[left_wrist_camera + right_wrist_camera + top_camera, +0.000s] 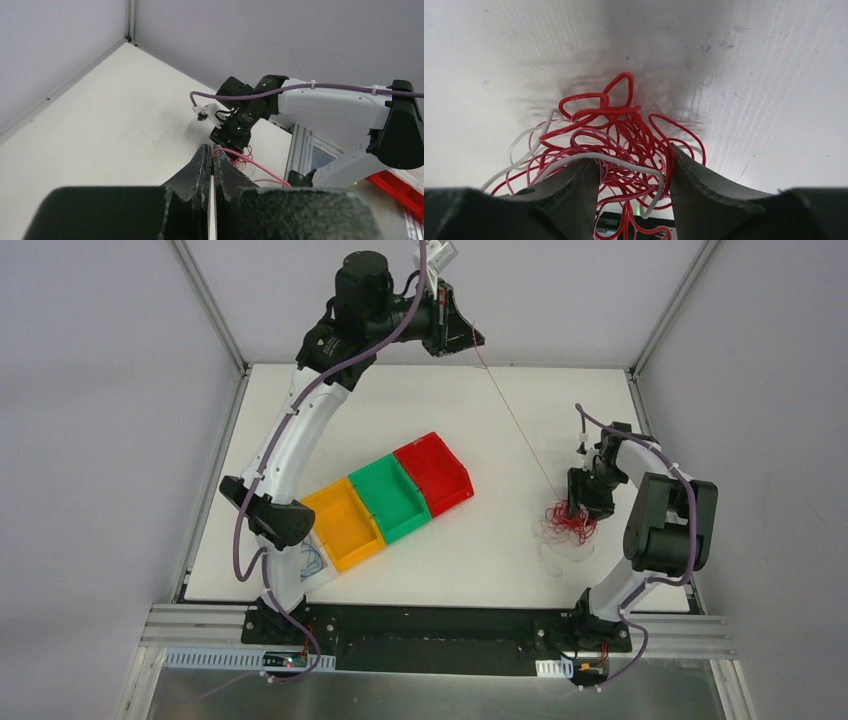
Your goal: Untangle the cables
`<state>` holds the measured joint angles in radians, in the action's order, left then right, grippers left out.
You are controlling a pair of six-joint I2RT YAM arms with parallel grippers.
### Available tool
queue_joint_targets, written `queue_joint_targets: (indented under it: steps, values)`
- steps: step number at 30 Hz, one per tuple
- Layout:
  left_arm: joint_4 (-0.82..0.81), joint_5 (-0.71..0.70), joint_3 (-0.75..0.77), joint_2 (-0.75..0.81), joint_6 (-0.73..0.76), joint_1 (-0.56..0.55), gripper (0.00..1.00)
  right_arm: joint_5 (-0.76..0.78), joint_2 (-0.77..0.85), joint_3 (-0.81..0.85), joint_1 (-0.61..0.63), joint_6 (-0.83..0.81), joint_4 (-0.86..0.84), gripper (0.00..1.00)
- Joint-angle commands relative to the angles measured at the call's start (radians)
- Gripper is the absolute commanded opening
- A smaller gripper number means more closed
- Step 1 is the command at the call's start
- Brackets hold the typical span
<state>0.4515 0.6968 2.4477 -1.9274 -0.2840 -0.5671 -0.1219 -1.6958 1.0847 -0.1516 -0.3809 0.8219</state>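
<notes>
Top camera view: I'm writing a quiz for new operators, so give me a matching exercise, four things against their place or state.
Things
1. left claw
2. right claw
3. green bin
4. red tangle

Places or states
A. between the yellow bin and the red bin
B. shut on one thin wire, held high
C. heaped on the table
D. open, astride the tangle

Pairs: 1-B, 2-D, 3-A, 4-C

So the cables are mostly one messy clump [568, 524] of bright red curls with a couple of white strands [574, 159] looped through it, sitting on the right side of the table [480, 570]. One thin dark red strand [515, 420] is stretched taut out of it, running diagonally up and to the left. Some blue wire [312, 562] lies curled well apart, near the front left.
</notes>
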Motion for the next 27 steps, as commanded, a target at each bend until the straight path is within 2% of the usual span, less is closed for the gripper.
queue_joint_targets:
  steps: [1,7,13,16,18,20,22,27]
  values:
    - [-0.219,-0.095,0.151,0.107,0.003,0.094,0.00,0.137,-0.045,-0.019,-0.057,-0.089,0.057,0.51]
    - [-0.243,-0.165,0.155,0.152,0.023,0.172,0.00,0.034,-0.039,0.019,-0.072,-0.122,0.123,0.48]
    - [-0.238,-0.280,0.171,0.189,0.128,0.225,0.00,-0.080,-0.017,0.076,-0.097,-0.185,0.208,0.42]
    - [-0.234,-0.349,0.165,0.206,0.176,0.248,0.00,-0.121,0.001,0.090,-0.125,-0.227,0.245,0.31]
    - [-0.229,-0.401,0.156,0.212,0.209,0.255,0.00,-0.153,0.006,0.104,-0.143,-0.255,0.277,0.18]
    - [-0.219,-0.427,0.132,0.212,0.222,0.258,0.00,-0.232,0.008,0.138,-0.158,-0.273,0.331,0.09]
    - [-0.212,-0.401,0.075,0.207,0.197,0.259,0.00,-0.328,0.016,0.179,-0.160,-0.279,0.390,0.00]
    - [-0.200,-0.182,-0.068,0.115,-0.001,0.241,0.00,-0.546,0.086,0.236,-0.159,-0.270,0.477,0.00]
